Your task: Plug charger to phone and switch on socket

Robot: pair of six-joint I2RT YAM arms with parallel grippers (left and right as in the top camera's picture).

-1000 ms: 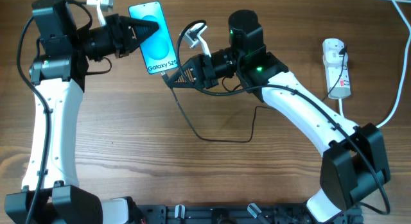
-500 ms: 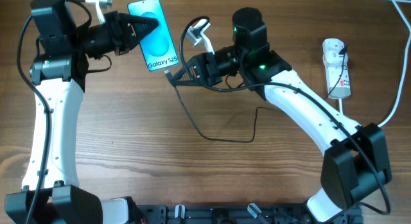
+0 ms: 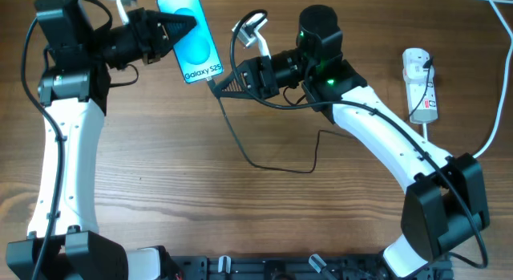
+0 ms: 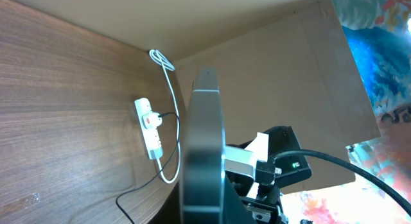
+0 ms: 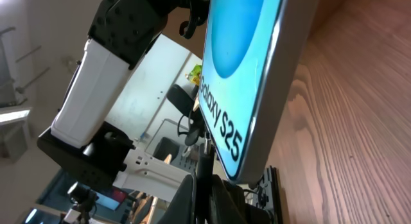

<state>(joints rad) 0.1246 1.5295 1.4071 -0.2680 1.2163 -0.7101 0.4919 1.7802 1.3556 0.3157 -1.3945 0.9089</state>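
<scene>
1. Phone [image 3: 191, 38]: your left gripper [image 3: 178, 27] is clamped on it, holding it clear of the table [image 3: 160, 192] at the far edge, screen facing up.
2. Charger [image 3: 264, 164]: your right gripper [image 3: 216, 86] pinches its plug end just beside the phone's lower edge. The cable lies slack on the table.
3. Socket [image 3: 419, 83]: well apart, at your right.
4. Whether the plug is seated cannot be told. The left wrist view shows the phone edge-on.

Robot lab: arm-rigged wooden table [image 3: 160, 192]
</scene>
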